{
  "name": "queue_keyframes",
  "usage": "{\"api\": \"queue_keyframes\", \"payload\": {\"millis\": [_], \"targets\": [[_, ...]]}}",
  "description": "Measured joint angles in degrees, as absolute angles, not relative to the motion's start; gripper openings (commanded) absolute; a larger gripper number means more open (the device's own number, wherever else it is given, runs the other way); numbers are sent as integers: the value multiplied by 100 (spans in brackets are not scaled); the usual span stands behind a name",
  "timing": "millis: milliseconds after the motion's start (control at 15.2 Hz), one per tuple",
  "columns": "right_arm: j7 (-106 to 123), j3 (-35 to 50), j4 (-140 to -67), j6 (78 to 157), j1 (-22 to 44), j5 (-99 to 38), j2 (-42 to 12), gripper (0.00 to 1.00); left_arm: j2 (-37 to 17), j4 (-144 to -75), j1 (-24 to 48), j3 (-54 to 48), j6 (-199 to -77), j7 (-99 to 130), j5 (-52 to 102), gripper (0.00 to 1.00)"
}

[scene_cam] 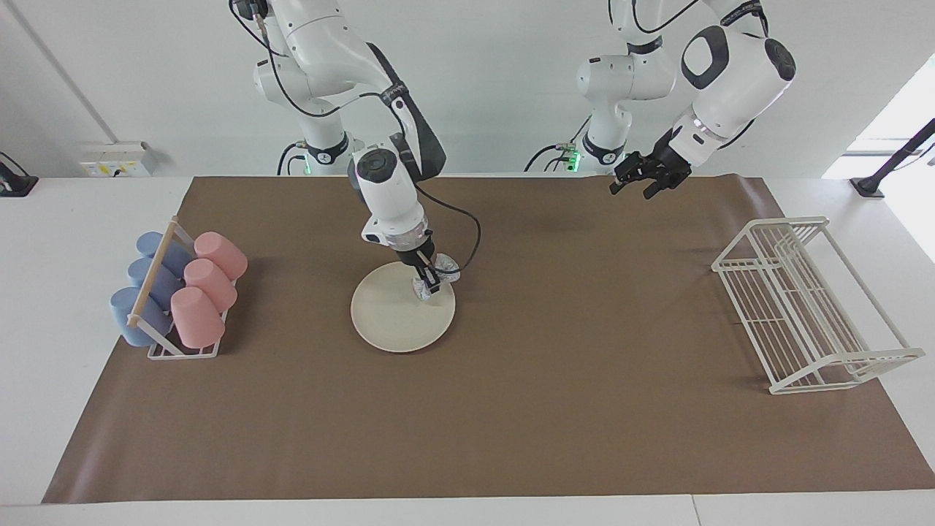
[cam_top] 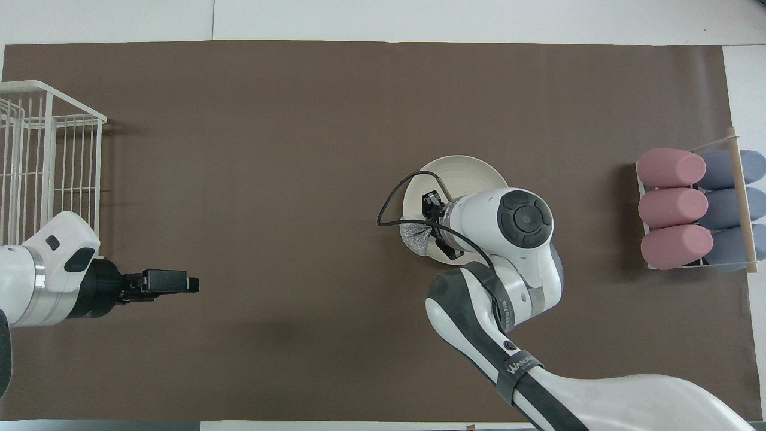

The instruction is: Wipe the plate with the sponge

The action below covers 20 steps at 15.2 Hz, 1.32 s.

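Observation:
The cream-white plate (scene_cam: 394,321) lies on the brown mat, toward the right arm's end of the table; it also shows in the overhead view (cam_top: 464,170), partly covered by the arm. My right gripper (scene_cam: 429,283) (cam_top: 432,230) points down and is shut on the silvery sponge (scene_cam: 447,264) (cam_top: 415,237). It presses the sponge onto the plate's rim at the edge nearer to the robots. My left gripper (scene_cam: 634,188) (cam_top: 179,281) is open and empty and waits in the air over the mat near the left arm's base.
A rack with pink and blue cups (scene_cam: 193,292) (cam_top: 673,208) stands at the right arm's end of the mat. A white wire rack (scene_cam: 803,307) (cam_top: 42,155) stands at the left arm's end.

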<state>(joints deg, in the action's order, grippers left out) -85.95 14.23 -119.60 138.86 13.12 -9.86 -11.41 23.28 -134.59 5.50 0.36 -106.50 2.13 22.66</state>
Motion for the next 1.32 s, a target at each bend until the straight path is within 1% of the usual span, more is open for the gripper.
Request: {"api": "queue_keyframes", "payload": {"millis": [198,396,593,857,1055,1319], "targets": [[-8658,1420,-11288,12559,1203,-986,-663,0,2328,-13456,512,64,-10650,297,2398,100],[-8945,1424,-10783,11537,1210,-986,-241,0,2328,-13449,482,83,-10646,298,3480,100],[-9412,1426,-10416,10876,1214,-984,92,0,2329,-13423,486,64,-10561,298,4761,100],[-10361,1493,-10179,10369,1311,-983,533,0,2329,-13419,672,-57,-10606,297,6490,100],[-11155,1541,-10126,10275,1612,-973,658,0,2329,-13462,1275,-81,-11144,298,7629,100],[-11243,1565,-10067,10155,1730,-971,660,0,2329,-13475,1975,-96,-11499,291,8290,100]]}}
